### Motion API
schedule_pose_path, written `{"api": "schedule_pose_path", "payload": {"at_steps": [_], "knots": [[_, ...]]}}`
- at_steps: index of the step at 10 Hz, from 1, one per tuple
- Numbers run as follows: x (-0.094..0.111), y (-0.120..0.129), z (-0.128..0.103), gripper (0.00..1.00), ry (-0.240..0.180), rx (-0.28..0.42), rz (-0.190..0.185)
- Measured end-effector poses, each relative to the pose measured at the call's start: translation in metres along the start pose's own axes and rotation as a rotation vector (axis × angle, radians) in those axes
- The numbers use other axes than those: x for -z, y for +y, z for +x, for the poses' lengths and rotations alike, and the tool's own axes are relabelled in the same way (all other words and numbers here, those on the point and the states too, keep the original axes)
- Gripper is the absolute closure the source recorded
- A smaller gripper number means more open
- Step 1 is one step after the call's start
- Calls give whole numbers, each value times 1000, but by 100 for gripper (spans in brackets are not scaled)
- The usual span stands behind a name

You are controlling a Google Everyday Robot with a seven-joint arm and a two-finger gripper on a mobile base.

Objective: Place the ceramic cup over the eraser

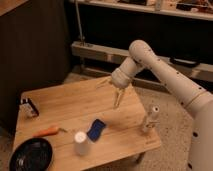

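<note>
Hovering above the table (65, 107) well beyond the blue eraser (96, 129), the gripper (117, 101) hangs empty with its fingers apart. The ceramic cup (81, 142) stands just beside the eraser, front-left of it, untouched. Grasping, lifting and covering all remain.

My single camera sits high and well back, looking steeply down toward 12 o'clock over the light wooden table (75, 102). The white arm (165, 70) enters from 4 o'clock, its two-finger gripper (117, 104) hanging mid-frame.
</note>
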State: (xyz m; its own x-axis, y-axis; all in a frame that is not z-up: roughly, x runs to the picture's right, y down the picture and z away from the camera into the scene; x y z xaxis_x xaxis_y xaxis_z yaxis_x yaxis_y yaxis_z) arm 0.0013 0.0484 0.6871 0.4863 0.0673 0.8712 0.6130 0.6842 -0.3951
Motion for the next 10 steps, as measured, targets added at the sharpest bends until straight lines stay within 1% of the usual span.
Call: {"api": "schedule_pose_path", "payload": {"at_steps": [1, 2, 3, 5, 6, 7, 9, 10], "knots": [[-15, 6, 1, 20, -36, 0, 9], [-23, 9, -2, 20, -61, 1, 15], [-34, 14, -6, 20, -98, 6, 19], [-62, 27, -24, 20, -161, 18, 24], [-75, 33, -33, 20, -184, 22, 26], [-94, 41, -41, 20, -216, 19, 27], [-118, 50, -46, 20, -260, 11, 30], [-125, 51, -49, 20, -273, 13, 30]]}}
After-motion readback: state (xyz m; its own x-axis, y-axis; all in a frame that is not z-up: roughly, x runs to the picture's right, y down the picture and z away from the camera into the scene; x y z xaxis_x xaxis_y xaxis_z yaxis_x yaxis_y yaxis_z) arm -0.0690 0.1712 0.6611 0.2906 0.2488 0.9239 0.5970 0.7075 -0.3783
